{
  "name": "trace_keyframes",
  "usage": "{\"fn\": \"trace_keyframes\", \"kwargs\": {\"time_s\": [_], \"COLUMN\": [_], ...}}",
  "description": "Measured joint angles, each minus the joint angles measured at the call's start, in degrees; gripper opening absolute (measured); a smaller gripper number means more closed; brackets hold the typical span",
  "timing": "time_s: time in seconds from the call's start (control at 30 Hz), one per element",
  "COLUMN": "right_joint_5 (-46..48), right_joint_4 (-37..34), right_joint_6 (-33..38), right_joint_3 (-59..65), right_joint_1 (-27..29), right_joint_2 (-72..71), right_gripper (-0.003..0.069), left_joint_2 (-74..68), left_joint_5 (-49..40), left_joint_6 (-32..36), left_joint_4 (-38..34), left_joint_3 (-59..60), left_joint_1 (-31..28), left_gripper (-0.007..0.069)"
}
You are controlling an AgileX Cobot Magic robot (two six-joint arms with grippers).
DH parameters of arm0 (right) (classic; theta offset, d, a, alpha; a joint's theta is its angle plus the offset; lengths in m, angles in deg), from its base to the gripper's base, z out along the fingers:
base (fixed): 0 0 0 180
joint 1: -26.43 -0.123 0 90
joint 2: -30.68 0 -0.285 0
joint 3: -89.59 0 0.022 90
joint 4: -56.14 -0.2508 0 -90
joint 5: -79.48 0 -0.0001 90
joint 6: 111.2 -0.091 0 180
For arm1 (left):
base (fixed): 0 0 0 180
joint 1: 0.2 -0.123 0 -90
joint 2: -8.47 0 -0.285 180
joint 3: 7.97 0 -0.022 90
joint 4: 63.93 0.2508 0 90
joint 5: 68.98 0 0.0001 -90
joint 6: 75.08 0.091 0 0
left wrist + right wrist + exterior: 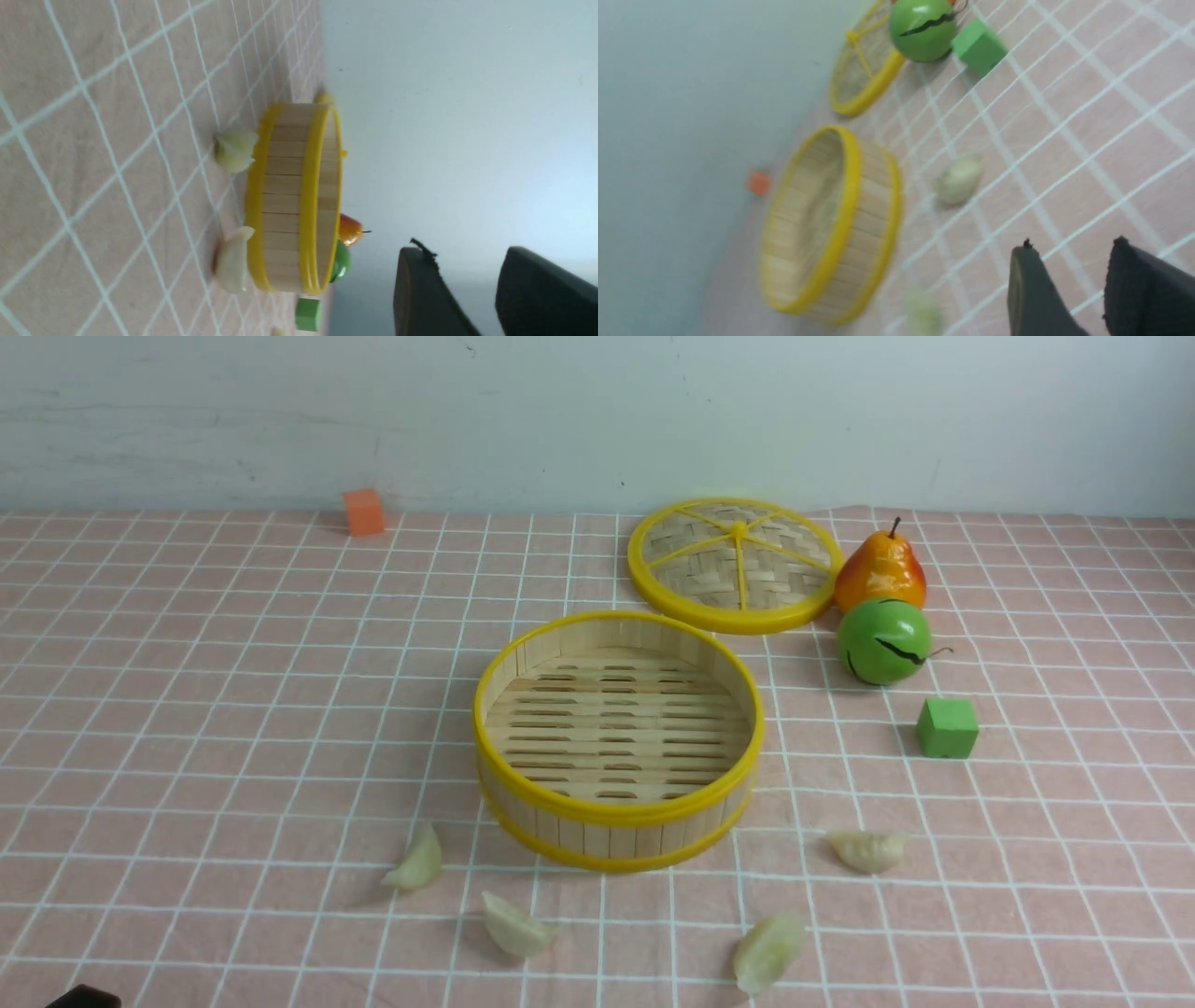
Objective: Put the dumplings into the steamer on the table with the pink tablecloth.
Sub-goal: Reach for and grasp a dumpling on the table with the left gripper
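The steamer (611, 840) stands empty at the middle of the pink tablecloth (187, 709). Several dumplings lie on the cloth in front of it: one front left (417, 863), one (515, 926), one (767, 952) and one front right (868, 849). My left gripper (462, 254) is open and empty, off the near left; its view shows the steamer's wall (294, 196) with two dumplings (235, 149) (233, 263) against it. My right gripper (1071, 247) is open and empty above the cloth, short of a dumpling (959, 178) and the steamer (873, 219).
The flat woven lid (733, 565) lies behind the steamer to the right. A pear (880, 569), a green ball (883, 641) and a green cube (947, 728) sit on the right. An orange cube (363, 511) is at the far back left by the wall.
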Motion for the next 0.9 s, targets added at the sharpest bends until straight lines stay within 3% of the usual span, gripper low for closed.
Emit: {"fn": "trace_keyframes", "kwargs": {"time_s": [0.03, 0.07, 0.17, 0.3, 0.4, 0.47, 0.6, 0.63, 0.67, 0.73, 0.83, 0.9], "right_joint_5": [0.00, -0.06, -0.12, -0.30, -0.44, -0.29, -0.04, -0.04, 0.17, 1.97, 7.01, 15.69], "right_joint_4": [-0.79, -6.70, -8.90, -8.71, -8.66, -8.66, -8.20, -8.06, -7.07, -5.17, -3.19, -1.07], "right_joint_6": [0.00, -2.64, -2.78, -1.02, 3.30, 5.62, 19.13, 19.73, 24.71, 31.79, 38.47, 46.10], "right_joint_3": [0.00, 0.00, 0.00, 0.00, 0.00, -0.29, -6.80, -6.80, -10.59, -17.18, -25.25, -34.03], "right_joint_1": [0.00, 0.00, 0.00, 0.00, 0.00, 0.00, 0.00, 0.00, 0.00, 0.00, 0.00, 0.00], "right_joint_2": [0.00, 0.00, 0.00, 0.00, 0.00, 0.00, 3.38, 3.38, 7.85, 16.00, 25.31, 34.85], "right_gripper": [0.0239, 0.0239, 0.0239, 0.0239, 0.0237, 0.0230, 0.0111, 0.0102, 0.0033, -0.0013, -0.0020, -0.0020], "left_joint_2": [0.00, 0.00, 0.00, 0.00, 0.00, -0.45, -12.10, -12.84, -19.03, -27.04, -35.59, -43.76], "left_joint_5": [0.07, 0.12, -0.50, -2.45, -4.06, -5.37, -15.78, -16.38, -20.77, -28.26, -36.13, -42.29], "left_joint_6": [0.00, -0.06, 0.77, 8.14, 19.54, 21.53, 25.32, 25.45, 26.64, 29.00, 30.98, 32.04], "left_joint_4": [-0.14, -1.25, -2.56, -2.76, -2.51, -1.72, 9.38, 10.11, 16.16, 23.82, 31.14, 36.42], "left_joint_3": [0.00, 0.00, 0.00, -1.90, -8.37, -11.01, -22.91, -23.51, -27.89, -35.31, -42.39, -48.06], "left_joint_1": [0.00, 0.00, 0.00, 0.00, 0.00, 0.00, 0.00, 0.00, 0.00, 0.00, 0.00, 0.62], "left_gripper": [0.0238, 0.0238, 0.0238, 0.0238, 0.0221, 0.0200, 0.0050, 0.0041, -0.0014, -0.0013, -0.0013, -0.0013]}}
